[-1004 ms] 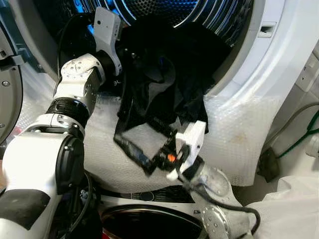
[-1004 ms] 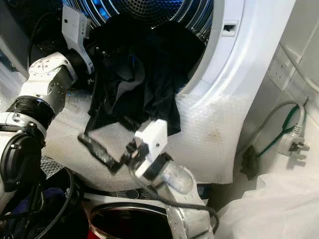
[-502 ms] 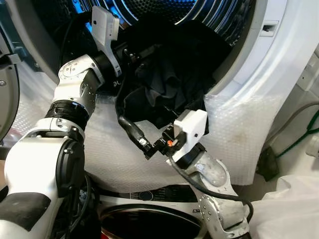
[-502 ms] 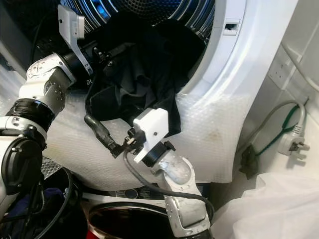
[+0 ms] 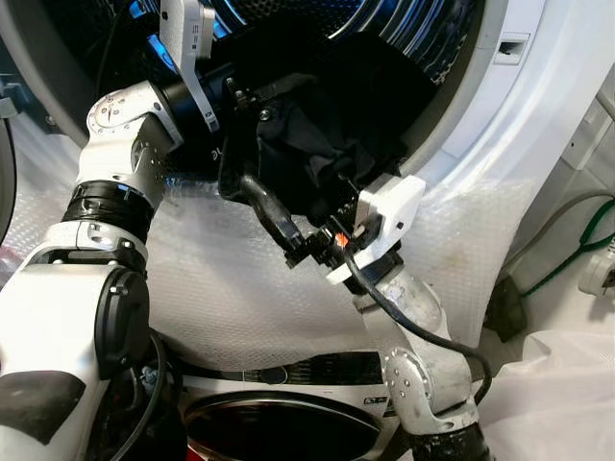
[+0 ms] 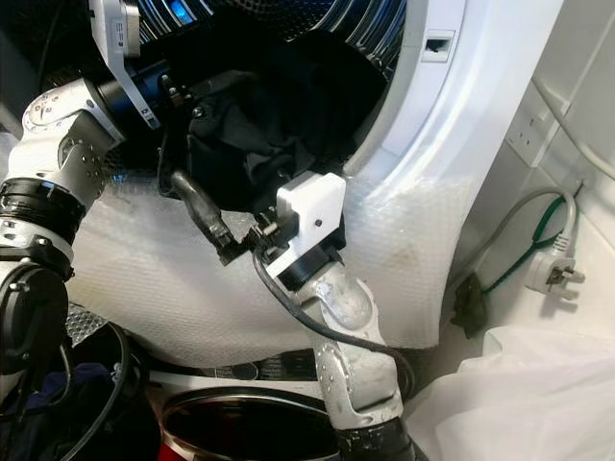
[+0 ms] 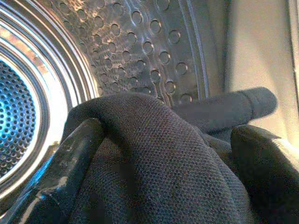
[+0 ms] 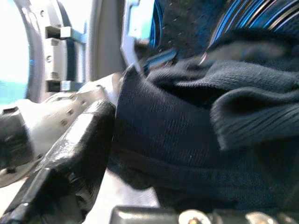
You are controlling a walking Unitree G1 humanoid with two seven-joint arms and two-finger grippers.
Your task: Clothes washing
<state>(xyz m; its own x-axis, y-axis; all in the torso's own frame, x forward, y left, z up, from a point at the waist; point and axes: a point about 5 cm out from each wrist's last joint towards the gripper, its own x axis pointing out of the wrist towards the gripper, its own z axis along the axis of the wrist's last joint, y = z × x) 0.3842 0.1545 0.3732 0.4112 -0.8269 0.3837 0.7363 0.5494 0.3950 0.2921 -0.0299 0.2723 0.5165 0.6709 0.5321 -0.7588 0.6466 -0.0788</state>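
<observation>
Here the right gripper [image 5: 300, 252] is open beside the black garment [image 5: 317, 154] just below the washer's door opening [image 5: 452, 144]. Farther in, the left gripper [image 5: 252, 101] clamps the bunched garment at the drum [image 7: 135, 46] mouth.

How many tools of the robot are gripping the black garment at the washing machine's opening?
1. The left tool holds the black garment at the drum mouth. The right tool is open and clamps nothing just below the opening. More clothes may lie hidden deeper in the drum.
</observation>
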